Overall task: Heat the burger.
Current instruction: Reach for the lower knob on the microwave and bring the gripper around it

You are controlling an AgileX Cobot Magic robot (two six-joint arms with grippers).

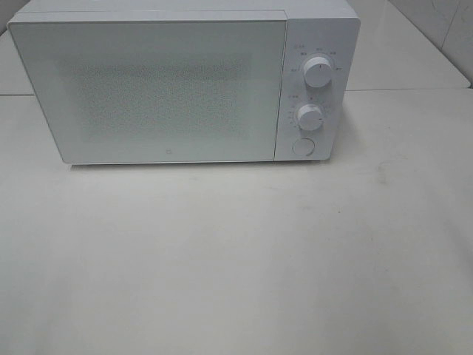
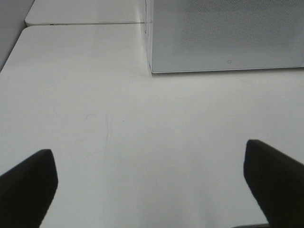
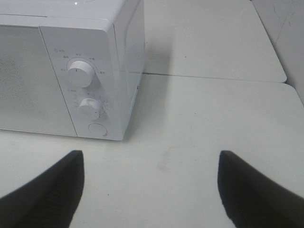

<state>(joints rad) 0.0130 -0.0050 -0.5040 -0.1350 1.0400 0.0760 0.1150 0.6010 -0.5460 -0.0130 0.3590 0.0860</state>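
Black-fingered left gripper and right gripper: jaws spread wide, holding nothing, above white tabletop. White boxy microwave upper centre, door closed. Burger not visible.

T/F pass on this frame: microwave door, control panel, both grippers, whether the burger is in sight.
1. The microwave door is shut. True.
2. The burger lies on the table before the microwave. False: no burger shows in any view.
3. The left gripper is open and holds nothing. True.
4. The right gripper is shut on a plate. False: it is open, fingers wide apart, nothing between them.
5. The control panel has two knobs above a round button. True.
6. In the exterior high view the control panel is left of the microwave door. False: it is right of the door.
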